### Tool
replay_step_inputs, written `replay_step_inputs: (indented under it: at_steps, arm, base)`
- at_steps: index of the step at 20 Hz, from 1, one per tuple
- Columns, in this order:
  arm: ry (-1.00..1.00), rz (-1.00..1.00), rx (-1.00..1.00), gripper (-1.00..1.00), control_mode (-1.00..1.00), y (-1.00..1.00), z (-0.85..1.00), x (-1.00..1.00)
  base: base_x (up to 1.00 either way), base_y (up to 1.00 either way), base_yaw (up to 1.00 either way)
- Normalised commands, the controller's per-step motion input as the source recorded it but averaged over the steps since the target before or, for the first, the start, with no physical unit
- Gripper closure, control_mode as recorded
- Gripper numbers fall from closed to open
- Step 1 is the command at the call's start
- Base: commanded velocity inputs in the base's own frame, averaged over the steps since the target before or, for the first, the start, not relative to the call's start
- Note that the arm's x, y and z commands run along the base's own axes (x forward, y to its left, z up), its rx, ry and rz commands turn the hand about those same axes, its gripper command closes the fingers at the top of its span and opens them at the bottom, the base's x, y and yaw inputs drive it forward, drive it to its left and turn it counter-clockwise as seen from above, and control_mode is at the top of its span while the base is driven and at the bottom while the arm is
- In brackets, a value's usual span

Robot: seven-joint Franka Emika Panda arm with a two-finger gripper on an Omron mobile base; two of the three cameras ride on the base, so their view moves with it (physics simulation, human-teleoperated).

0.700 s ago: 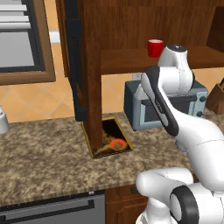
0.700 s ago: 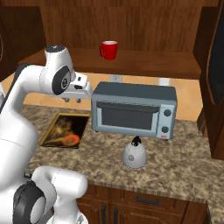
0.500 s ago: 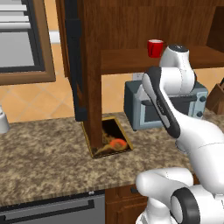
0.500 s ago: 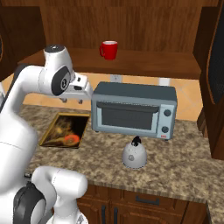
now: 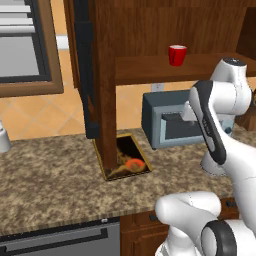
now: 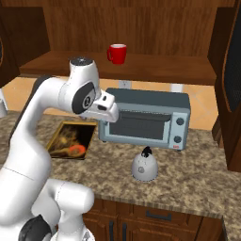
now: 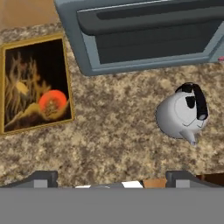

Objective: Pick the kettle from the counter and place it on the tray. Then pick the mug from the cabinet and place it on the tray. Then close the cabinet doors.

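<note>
Kettle (image 7: 183,114), small, squat and white-grey with a dark lid and top handle, sits on the speckled brown granite table (image 7: 113,131) just in front of the grey toaster oven (image 7: 144,35), well apart from the gold-rimmed rectangular tray (image 7: 35,83) with its dark pictured surface. My claw (image 7: 109,177) hangs above the table between tray and kettle, fingers spread wide and holding nothing. To do the pickup well, I judge I should shift sideways until the dark handle sits centred between my fingertips, descend straight, and close across the handle rather than the rounded body, which would likely slip. The oven front is close behind, so I should keep clear of it. Up on the cabinet shelf (image 6: 141,68) the bright red mug (image 6: 116,53) waits.
</note>
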Motion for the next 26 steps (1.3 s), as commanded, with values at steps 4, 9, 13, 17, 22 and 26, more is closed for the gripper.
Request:
replay_step_inputs:
  at_steps: [4,9,13,17,22,26]
  arm:
    - [0.07,-0.14,0.01,-1.0,-1.0,-0.72,-0.33,-0.3]
    - [0.04,-0.13,0.03,-1.0,-1.0,-0.58,-0.22,-0.31]
    - [0.1,-0.08,0.02,-1.0,-1.0,-0.47,-0.16,-0.04]
    - [0.1,-0.01,0.0,-1.0,-1.0,-0.39,-0.21,0.0]
    - [0.07,0.0,0.01,-1.0,-1.0,-0.22,-0.25,0.02]
    - [0.08,0.0,0.01,-1.0,-1.0,-0.15,-0.2,0.05]
  base:
    - [0.0,0.0,0.0]
    - [0.0,0.0,0.0]
    - [0.0,0.0,0.0]
    - [0.0,0.0,0.0]
    - [0.0,0.0,0.0]
    - [0.0,0.0,0.0]
